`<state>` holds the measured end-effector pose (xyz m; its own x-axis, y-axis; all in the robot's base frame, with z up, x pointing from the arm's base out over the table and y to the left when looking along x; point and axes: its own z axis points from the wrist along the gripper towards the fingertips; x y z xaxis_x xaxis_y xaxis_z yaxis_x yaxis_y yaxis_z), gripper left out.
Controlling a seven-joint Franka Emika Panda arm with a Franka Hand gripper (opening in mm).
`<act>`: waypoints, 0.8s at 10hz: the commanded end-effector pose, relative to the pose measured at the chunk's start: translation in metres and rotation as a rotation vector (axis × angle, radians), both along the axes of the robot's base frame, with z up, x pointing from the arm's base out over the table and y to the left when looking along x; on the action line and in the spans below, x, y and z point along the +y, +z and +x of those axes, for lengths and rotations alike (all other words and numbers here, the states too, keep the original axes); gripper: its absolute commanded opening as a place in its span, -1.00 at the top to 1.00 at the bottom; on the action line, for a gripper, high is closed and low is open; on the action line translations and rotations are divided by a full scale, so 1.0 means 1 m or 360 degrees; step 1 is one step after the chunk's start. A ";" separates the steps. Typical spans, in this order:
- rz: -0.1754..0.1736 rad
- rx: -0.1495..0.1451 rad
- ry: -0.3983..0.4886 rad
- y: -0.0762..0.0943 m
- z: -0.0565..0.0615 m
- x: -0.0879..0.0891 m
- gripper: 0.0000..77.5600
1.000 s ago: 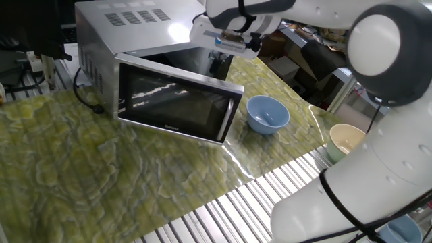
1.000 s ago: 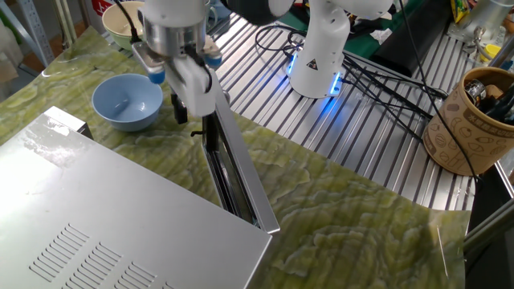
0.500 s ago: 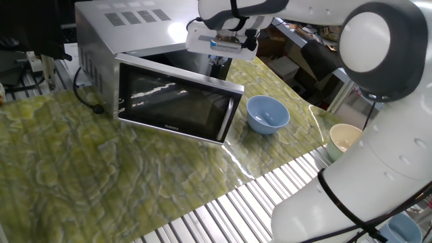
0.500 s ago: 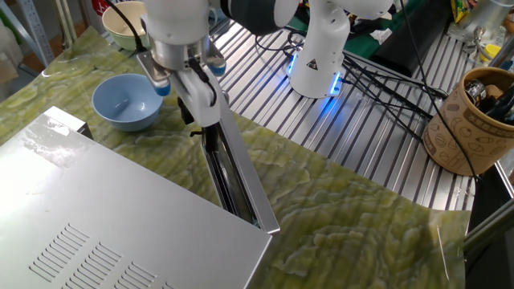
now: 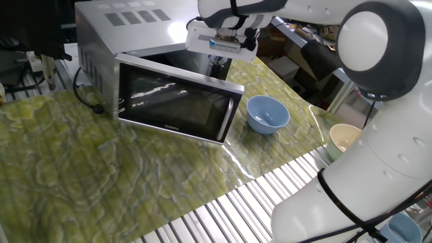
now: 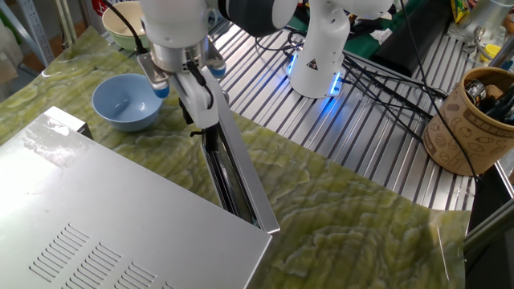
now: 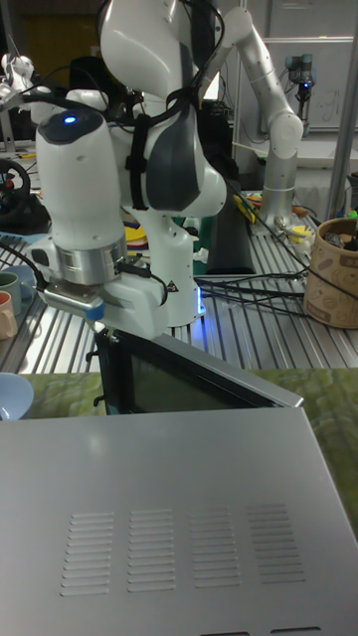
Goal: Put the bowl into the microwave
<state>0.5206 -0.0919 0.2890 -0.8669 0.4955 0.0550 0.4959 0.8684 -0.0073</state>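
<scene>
Best done by pressing steadily against the inner face of the door near its free edge and swinging it fully wide, so a clear path opens into the cavity before going for the bowl. Claw [image 5: 219, 64] down behind the top edge of the door [image 5: 177, 102], at the free end, dark fingers [image 6: 183, 110] dipping into the gap between door and cabinet. The fingers are shut together, not clasping the door edge, though cannot tell whether they touch it; nothing carried, as far as can be seen. Door of the microwave [image 6: 120, 225] partly ajar, not yet wide enough to pass a bowl through comfortably, by the look of it. Light-blue bowl [image 5: 268, 114] upright and empty on the green worktop [image 5: 81, 175], just beside the door's free edge, outside the microwave. Cream bowl [image 5: 345, 140] farther off, well apart from the door.
</scene>
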 end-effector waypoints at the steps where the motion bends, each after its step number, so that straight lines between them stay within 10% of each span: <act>1: 0.0034 -0.0041 -0.0001 0.002 0.001 0.000 0.97; 8: 0.0098 -0.0107 -0.0065 -0.007 0.002 0.021 0.97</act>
